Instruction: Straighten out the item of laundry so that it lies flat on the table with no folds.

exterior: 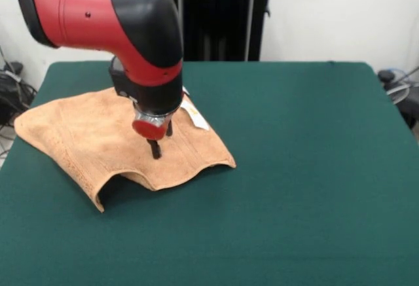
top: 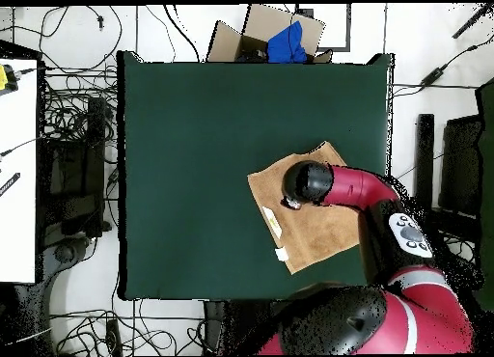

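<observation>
The orange-tan towel (exterior: 78, 135) lies on the left part of the green table (exterior: 301, 168), mostly spread out. Its front edge rises in wavy humps (exterior: 163, 175), and the front left corner lifts off the cloth. A white tag (exterior: 195, 114) shows at its right edge. My gripper (exterior: 162, 141) points straight down over the towel's right-hand part, its two dark fingers (exterior: 155, 148) apart and the lower tip at the cloth. In the overhead view the towel (top: 314, 242) lies near the table's (top: 193, 160) right edge, with two tags (top: 273, 221), and the wrist hides the gripper.
The robot's black pedestal (exterior: 216, 11) stands behind the table. A cardboard box with something blue in it (top: 280, 40) sits beyond the far edge. Cables (top: 72, 131) lie on the floor to the left, beside a white table (top: 17, 170).
</observation>
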Tool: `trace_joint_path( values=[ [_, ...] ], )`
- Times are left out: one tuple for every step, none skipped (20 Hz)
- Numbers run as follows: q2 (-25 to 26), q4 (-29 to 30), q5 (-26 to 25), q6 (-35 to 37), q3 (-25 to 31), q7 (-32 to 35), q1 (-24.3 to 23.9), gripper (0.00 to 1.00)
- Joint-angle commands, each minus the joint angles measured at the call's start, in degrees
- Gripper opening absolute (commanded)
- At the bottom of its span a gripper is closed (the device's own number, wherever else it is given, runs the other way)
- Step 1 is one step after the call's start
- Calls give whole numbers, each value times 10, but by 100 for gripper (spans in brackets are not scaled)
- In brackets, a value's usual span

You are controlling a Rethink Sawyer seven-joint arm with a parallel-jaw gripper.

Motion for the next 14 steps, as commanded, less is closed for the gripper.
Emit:
trace_joint_path(
  values=[
    [34,-69,-51,60,76,-94,9,100],
    [34,-69,-54,61,79,-92,7,100],
    [35,-67,-57,61,82,-91,5,100],
    [40,-68,-59,65,86,-92,2,100],
    [45,-70,-60,69,90,-93,-2,100],
    [50,-70,-62,71,92,-92,-4,100],
    [58,-66,-63,68,96,-91,-10,100],
    [65,-63,-64,64,99,-90,-17,100],
    [77,-54,-62,50,103,-85,-30,100],
    [84,-50,-64,43,106,-81,-38,100],
    [95,-40,-62,30,108,-74,-50,100],
    [102,-36,-63,22,109,-69,-58,100],
    [118,-25,-57,11,111,-58,-72,100],
    [128,-20,-55,5,111,-48,-80,100]
  ],
)
